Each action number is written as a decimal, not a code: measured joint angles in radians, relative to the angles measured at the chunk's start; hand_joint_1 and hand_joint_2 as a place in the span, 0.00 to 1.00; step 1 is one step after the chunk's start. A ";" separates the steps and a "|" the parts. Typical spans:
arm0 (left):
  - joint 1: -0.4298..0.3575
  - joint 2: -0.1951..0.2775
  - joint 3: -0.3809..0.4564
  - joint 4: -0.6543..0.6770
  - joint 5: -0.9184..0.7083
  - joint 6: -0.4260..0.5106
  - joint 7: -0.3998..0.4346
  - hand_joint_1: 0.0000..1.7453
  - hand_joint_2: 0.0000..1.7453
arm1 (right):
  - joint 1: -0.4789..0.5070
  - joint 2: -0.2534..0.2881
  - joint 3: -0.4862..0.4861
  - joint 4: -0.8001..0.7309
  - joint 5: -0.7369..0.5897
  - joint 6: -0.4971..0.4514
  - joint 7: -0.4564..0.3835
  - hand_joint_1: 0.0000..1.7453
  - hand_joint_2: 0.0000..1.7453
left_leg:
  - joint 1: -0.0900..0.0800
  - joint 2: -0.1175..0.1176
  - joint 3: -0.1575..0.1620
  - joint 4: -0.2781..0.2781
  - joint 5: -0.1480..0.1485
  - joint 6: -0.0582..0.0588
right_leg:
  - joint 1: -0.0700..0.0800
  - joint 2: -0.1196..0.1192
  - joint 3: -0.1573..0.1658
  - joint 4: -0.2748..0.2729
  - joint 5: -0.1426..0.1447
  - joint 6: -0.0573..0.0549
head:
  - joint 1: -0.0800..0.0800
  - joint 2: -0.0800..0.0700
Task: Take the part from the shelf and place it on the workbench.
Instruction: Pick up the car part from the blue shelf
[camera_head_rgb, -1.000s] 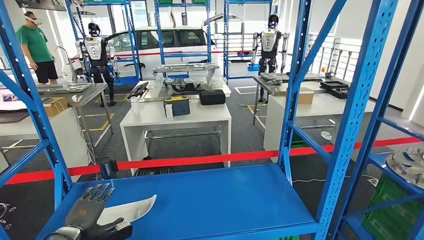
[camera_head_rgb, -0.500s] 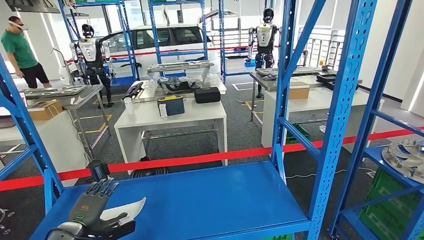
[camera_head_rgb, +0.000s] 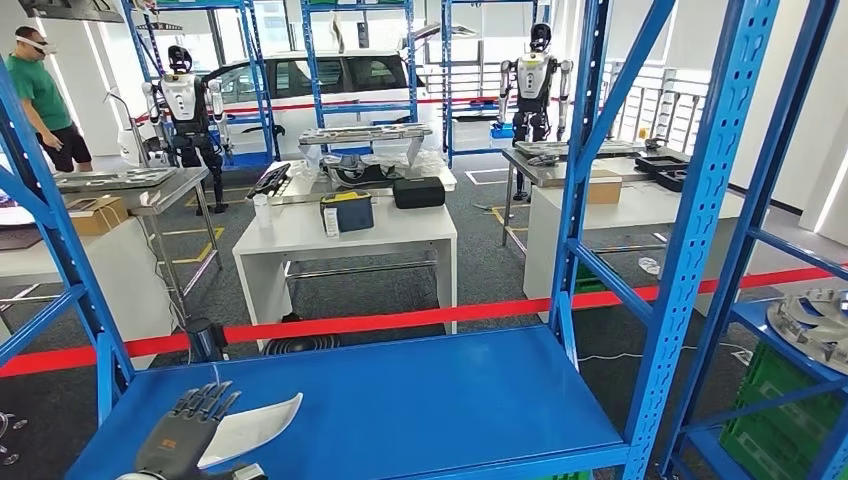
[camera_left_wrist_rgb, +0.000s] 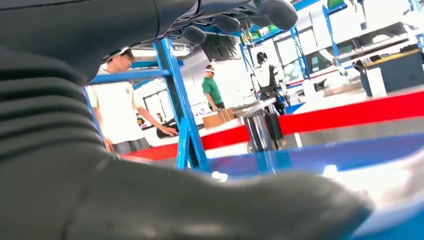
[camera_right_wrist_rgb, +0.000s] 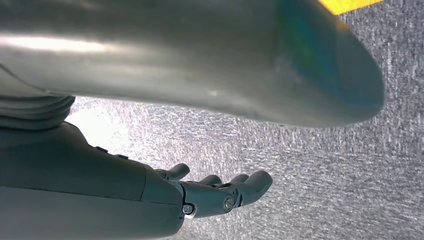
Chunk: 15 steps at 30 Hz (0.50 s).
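Workshop, blue shelf (camera_head_rgb: 420, 400) | white part (camera_head_rgb: 250, 430) lies at its near-left corner, under the left hand (camera_head_rgb: 185, 432) | fingers open, not yet gripping it | right hand (camera_right_wrist_rgb: 220, 192) hangs open above the floor | since earlier: view shifted, hand still open.

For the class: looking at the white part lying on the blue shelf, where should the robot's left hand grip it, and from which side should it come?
Grip the white part at its broad near end, coming from the robot's side with the left hand. It lies flat on the blue shelf and tapers to a thin far tip, so fingers over the top and the thumb beneath the near edge seems safest.
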<state>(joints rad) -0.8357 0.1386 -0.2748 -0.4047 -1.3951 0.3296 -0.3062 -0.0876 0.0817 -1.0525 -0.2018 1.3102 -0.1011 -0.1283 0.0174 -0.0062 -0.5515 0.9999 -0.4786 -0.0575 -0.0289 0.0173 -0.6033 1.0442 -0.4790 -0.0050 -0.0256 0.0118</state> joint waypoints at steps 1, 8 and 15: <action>0.018 0.001 0.000 0.001 0.002 0.004 -0.016 0.00 1.00 | 0.000 0.000 0.000 0.000 0.001 0.002 0.001 0.00 0.00 | -0.001 0.000 0.000 0.000 0.000 0.001 | 0.000 0.000 0.002 -0.002 0.001 0.002 | 0.000 0.000; 0.060 -0.012 -0.001 0.015 -0.021 0.008 -0.031 0.00 1.00 | -0.001 0.001 0.000 0.000 0.007 0.002 -0.002 0.00 0.00 | -0.002 0.000 0.000 0.003 -0.002 0.004 | 0.000 0.000 0.004 -0.006 0.002 0.006 | 0.000 0.000; 0.068 -0.047 -0.005 0.036 -0.049 0.012 0.052 0.00 1.00 | -0.001 0.003 0.000 0.000 0.008 0.000 0.000 0.00 0.00 | -0.002 0.000 0.000 0.004 -0.004 0.006 | -0.001 0.000 0.005 -0.007 0.003 0.007 | 0.000 0.000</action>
<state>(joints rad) -0.7674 0.0917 -0.2793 -0.3682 -1.4438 0.3418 -0.2540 -0.0884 0.0847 -1.0525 -0.2018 1.3178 -0.1008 -0.1282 0.0151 -0.0065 -0.5518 1.0041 -0.4823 -0.0511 -0.0296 0.0172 -0.5987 1.0370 -0.4762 0.0019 -0.0256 0.0118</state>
